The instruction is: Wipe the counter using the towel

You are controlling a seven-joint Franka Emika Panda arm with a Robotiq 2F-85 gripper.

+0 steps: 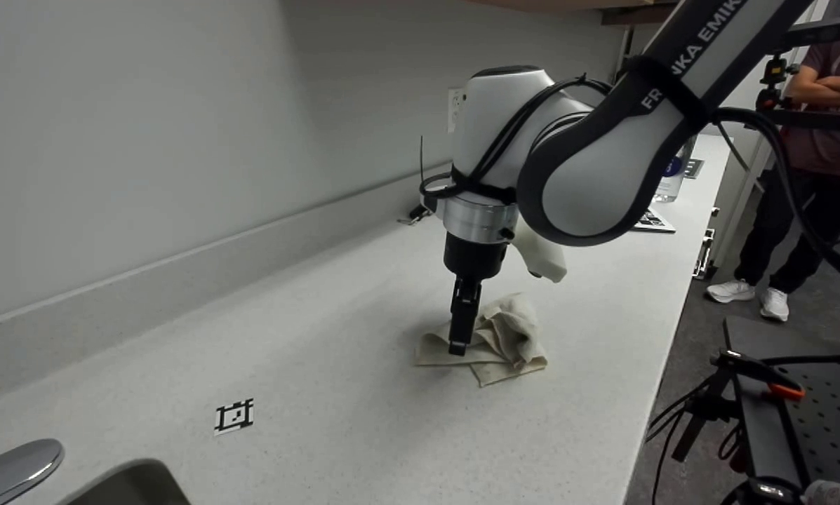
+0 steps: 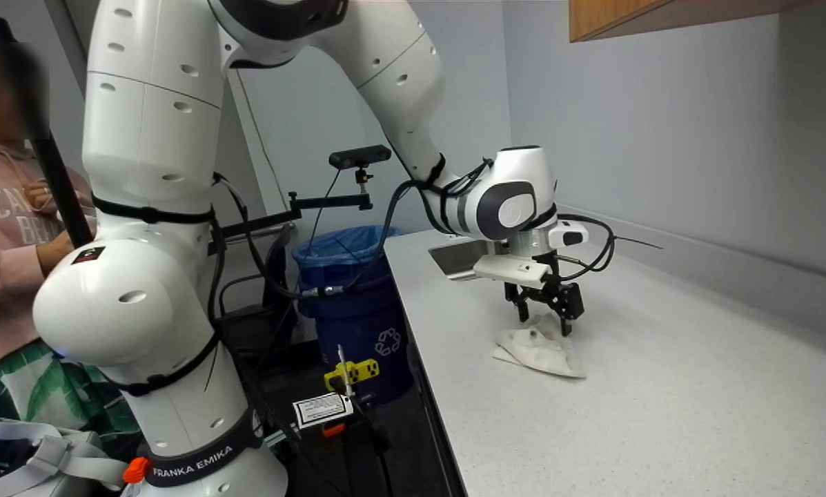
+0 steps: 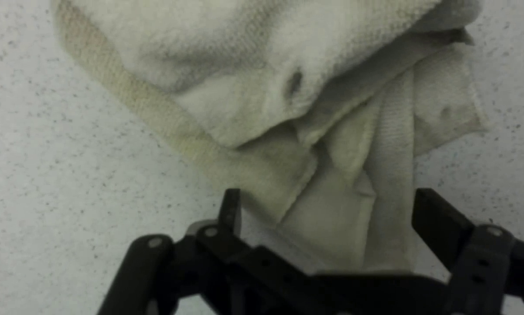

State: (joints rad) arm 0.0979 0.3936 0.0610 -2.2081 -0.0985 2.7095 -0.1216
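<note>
While FRANKA EMIKA reads clear low on the arm, the label on a bottle it partly hides is too small to read. Blue bin bears a recycling sign. Square marker on the counter, near the sink. Towel rumpled on counter beneath the gripper, seen edge-on in an exterior view; wrist view shows jaws spread, folds between. Touching or not, cannot tell
</note>
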